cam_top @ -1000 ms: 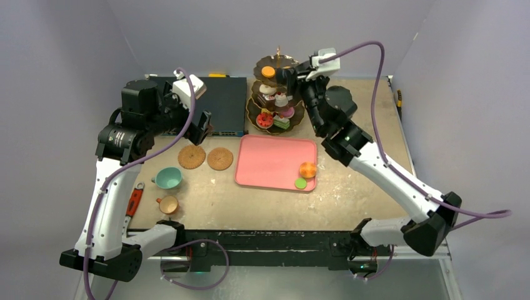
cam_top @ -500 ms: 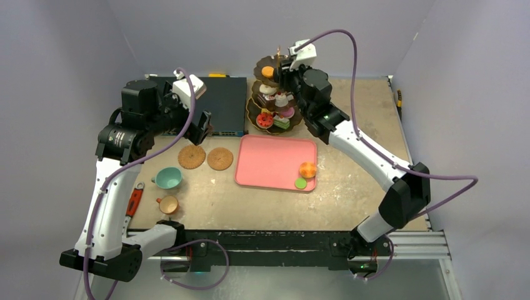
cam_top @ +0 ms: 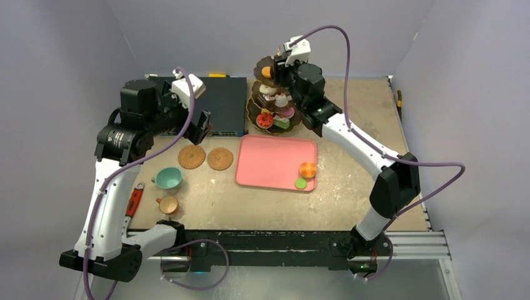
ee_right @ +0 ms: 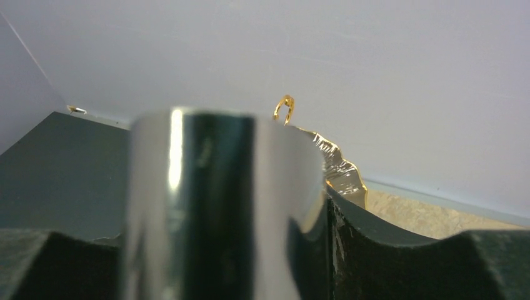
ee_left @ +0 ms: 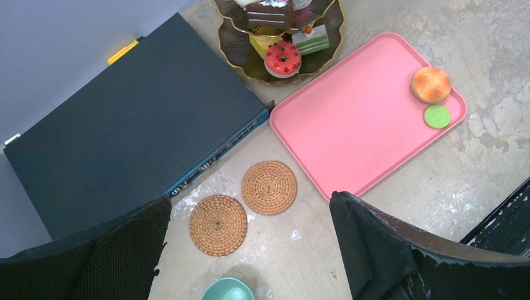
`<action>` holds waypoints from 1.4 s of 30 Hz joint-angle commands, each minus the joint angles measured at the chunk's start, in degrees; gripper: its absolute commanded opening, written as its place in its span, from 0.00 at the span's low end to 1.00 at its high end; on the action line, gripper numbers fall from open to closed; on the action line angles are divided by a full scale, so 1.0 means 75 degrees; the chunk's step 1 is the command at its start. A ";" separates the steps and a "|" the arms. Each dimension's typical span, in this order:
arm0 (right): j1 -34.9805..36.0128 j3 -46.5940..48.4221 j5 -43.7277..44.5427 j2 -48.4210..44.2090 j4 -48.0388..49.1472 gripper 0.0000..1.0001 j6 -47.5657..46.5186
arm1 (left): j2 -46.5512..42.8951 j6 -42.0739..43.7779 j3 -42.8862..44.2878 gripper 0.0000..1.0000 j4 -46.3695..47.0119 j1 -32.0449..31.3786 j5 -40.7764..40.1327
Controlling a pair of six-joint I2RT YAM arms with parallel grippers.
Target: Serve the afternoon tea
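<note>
Two toy cakes (cam_top: 307,170) left mid-frame: right gripper (cam_top: 278,64), holding glossy silver tongs (ee_right: 219,206) at the dark scalloped tiered stand (ee_left: 232,53), probably fetches them next; left gripper (ee_left: 250,199) gapes.

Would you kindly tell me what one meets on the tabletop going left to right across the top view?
Red-handled tool → teal cup → first coaster → second coaster → pink tray.

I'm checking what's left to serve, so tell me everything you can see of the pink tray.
The pink tray lies flat on the table, rectangular with rounded corners and a raised rim, plastic-looking. It sits right of the two woven coasters, in front of the tiered stand. An orange toy cake and a green disc rest in its near right corner.
</note>
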 commanded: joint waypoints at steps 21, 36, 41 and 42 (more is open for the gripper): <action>-0.0012 -0.2590 0.0575 -0.3186 -0.1513 0.59 0.1261 | -0.0097 0.0024 0.0345 0.99 0.0125 0.0030 0.0109; 0.0211 -0.5340 0.0522 -0.4656 -0.3480 0.57 0.3166 | -0.0056 -0.0014 0.0255 0.99 0.0168 0.0033 0.0245; 0.0563 -0.5576 0.0627 -0.4766 -0.3811 0.57 0.3519 | -0.0068 -0.0018 0.0211 0.99 0.0145 0.0035 0.0245; 0.0690 -0.5593 0.0704 -0.4776 -0.3912 0.57 0.3610 | -0.0074 -0.0022 0.0205 0.99 0.0145 0.0031 0.0245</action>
